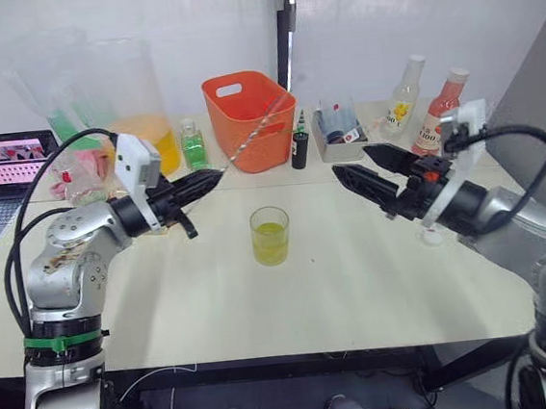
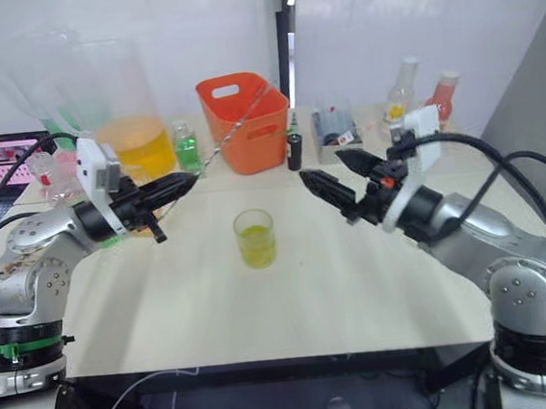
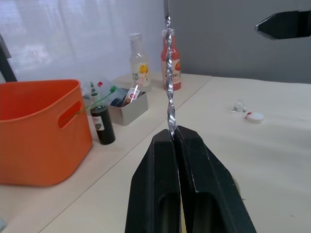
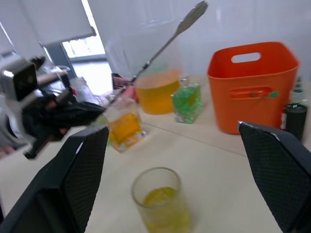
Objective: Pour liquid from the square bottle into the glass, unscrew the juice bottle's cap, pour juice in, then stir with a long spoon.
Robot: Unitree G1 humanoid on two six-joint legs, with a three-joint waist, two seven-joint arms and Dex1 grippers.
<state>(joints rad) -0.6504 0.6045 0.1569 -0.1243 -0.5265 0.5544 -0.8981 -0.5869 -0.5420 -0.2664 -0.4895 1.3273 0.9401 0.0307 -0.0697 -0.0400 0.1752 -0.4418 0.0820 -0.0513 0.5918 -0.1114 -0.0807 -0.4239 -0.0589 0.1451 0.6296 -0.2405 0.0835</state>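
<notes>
Left gripper [image 1: 214, 178] pinches the long twisted metal spoon [image 1: 254, 132] aloft beside the clear glass of yellow-green liquid [image 1: 269, 236], right gripper [image 1: 358, 165] spread wide.

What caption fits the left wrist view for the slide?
Left end effector shut on the twisted long spoon, orange basket beside it.

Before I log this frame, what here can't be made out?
- Long spoon: its bowl end is cut off by the left wrist view's top edge.
- Juice bottle: label print too small in the eye views.
- Grey tray: contents too small to identify.
</notes>
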